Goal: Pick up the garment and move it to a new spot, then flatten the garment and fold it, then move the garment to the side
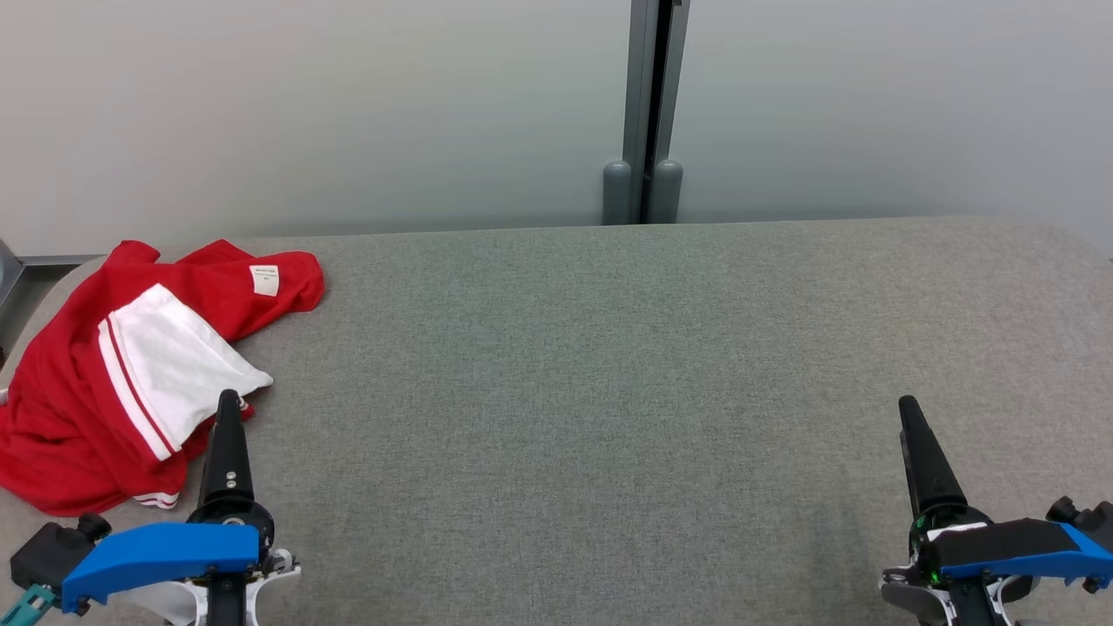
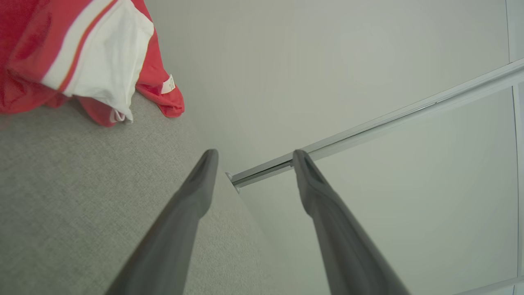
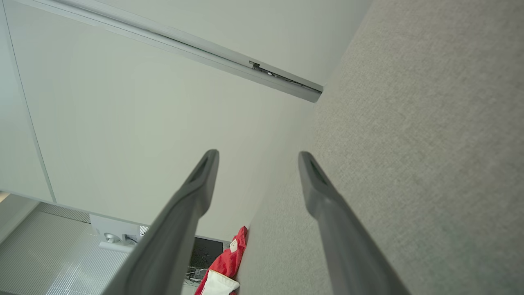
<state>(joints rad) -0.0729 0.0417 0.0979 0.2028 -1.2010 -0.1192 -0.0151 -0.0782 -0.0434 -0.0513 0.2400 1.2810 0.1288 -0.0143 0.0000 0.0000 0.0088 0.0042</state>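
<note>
Start of pick-up. The red-and-white garment (image 1: pixel 61 417) lies crumpled at the left end of the surface (image 1: pixel 609 391), just beside my left claw (image 2: pixel 254 157). Both it and my right claw (image 3: pixel 258 157) stand parted and empty. Best grip, I judge: pinch a raised fold, not flat cloth.

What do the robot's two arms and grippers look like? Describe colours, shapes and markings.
The left gripper has long, dark, tapering fingers, one bearing two small pale dots, rising from a blue shell over white housing, with a black knob beside it. The right gripper matches, though its cover is black edged with blue and a green light glows at its base.
</note>
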